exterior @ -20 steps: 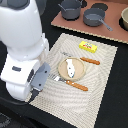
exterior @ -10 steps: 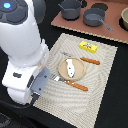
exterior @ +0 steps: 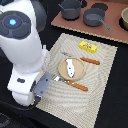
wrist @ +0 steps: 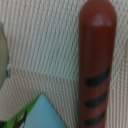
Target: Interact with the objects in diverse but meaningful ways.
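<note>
In the wrist view a dark red-brown sausage (wrist: 97,65) with dark grill stripes lies on the ribbed mat, close under the camera. A pale blue piece (wrist: 44,112) with green print sits beside it. No fingers show in that view. In the exterior view my gripper (exterior: 48,80) hangs low over the near left part of the beige mat (exterior: 100,95), and its jaws are not discernible. A round tan plate (exterior: 64,74) holds a small white oblong piece (exterior: 71,67). A yellow packet (exterior: 88,46) lies at the mat's far side.
Two orange-brown sticks with grey ends lie by the plate, one beyond it (exterior: 90,61) and one in front (exterior: 76,85). Grey pots (exterior: 71,9) (exterior: 95,19) stand on a brown board at the back. My white arm (exterior: 22,50) fills the exterior view's left.
My gripper has shifted slightly lower over the near left of the mat. The objects on the mat have not moved.
</note>
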Controlling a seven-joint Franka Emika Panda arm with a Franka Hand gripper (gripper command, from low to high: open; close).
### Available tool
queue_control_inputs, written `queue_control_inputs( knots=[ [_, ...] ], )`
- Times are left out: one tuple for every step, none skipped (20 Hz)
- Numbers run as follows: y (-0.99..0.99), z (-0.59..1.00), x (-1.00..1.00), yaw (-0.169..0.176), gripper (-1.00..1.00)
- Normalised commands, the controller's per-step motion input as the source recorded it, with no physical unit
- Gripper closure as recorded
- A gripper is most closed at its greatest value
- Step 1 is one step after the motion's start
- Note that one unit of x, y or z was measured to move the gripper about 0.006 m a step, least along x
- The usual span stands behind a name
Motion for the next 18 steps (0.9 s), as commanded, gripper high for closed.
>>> queue_control_inputs(
  knots=[
    [-0.22, -0.44, -0.2, 0.066, 1.0],
    [-0.21, -0.45, -0.19, 0.071, 1.0],
    [-0.22, -0.45, -0.19, 0.073, 1.0],
    [-0.23, -0.45, -0.19, 0.073, 1.0],
    [-0.18, -0.43, -0.18, 0.073, 1.0],
    [-0.17, -0.44, -0.17, 0.073, 1.0],
    [-0.18, -0.44, -0.15, 0.075, 1.0],
    [-0.14, -0.43, -0.14, 0.076, 1.0],
    [-0.12, -0.42, -0.11, 0.079, 1.0],
    [-0.11, -0.41, -0.09, 0.083, 1.0],
    [-0.08, -0.4, -0.07, 0.085, 1.0],
    [-0.04, -0.39, -0.04, 0.092, 1.0],
    [-0.01, -0.38, -0.03, 0.095, 1.0],
    [-0.01, -0.39, -0.05, 0.096, 1.0],
    [0.0, -0.38, -0.04, 0.097, 1.0],
    [-0.01, -0.39, -0.05, 0.096, 1.0],
    [-0.03, -0.37, -0.05, 0.097, 1.0],
    [0.0, -0.33, -0.02, 0.101, 1.0]
  ],
)
